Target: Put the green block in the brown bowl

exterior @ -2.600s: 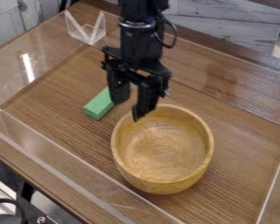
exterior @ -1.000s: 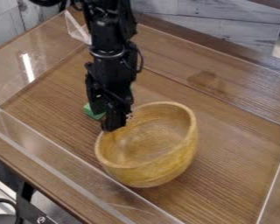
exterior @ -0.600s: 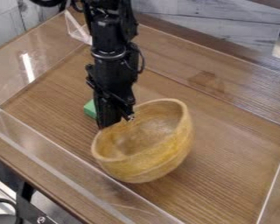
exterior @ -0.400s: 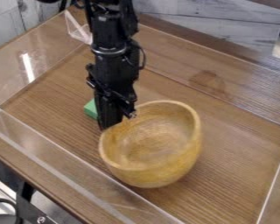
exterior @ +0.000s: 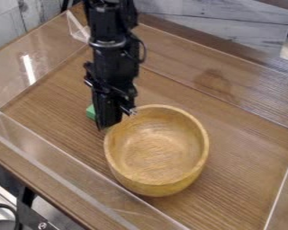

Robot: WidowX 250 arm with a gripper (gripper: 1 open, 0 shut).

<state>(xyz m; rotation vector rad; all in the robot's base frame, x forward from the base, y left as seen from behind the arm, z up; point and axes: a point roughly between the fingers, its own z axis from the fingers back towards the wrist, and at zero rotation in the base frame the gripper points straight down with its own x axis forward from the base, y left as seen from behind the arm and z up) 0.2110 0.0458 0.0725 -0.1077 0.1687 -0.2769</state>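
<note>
Since the earlier frame, the brown bowl (exterior: 157,154) has settled from a tilt to a flatter stand, its opening now facing up more evenly, and the gripper (exterior: 108,122) has shifted slightly toward the left of the view. The black robot arm (exterior: 112,45) still reaches down from the top of the view, with the gripper at its lower end.

The fingers are together, low down beside the bowl's upper-left rim. They overlap that rim in the view; whether they touch it, or have anything pinched between them, cannot be told.

The green block (exterior: 91,112) is just beside the fingers, on their left side in the view and outside the bowl. Only a small bright-green part of it shows, the rest being hidden behind the dark gripper parts. The bowl lies on the other side of the fingers, to their right and nearer the bottom of the view, its pale wooden inside in plain sight.

Under all of these is the brown wooden table (exterior: 243,99), which runs on well to the right of the fingers. Well apart from the fingers, toward the bottom-left corner of the view, a black cable (exterior: 4,207) curves. A clear object (exterior: 79,27) lies beyond the fingers, to the left of the arm's upper part.
</note>
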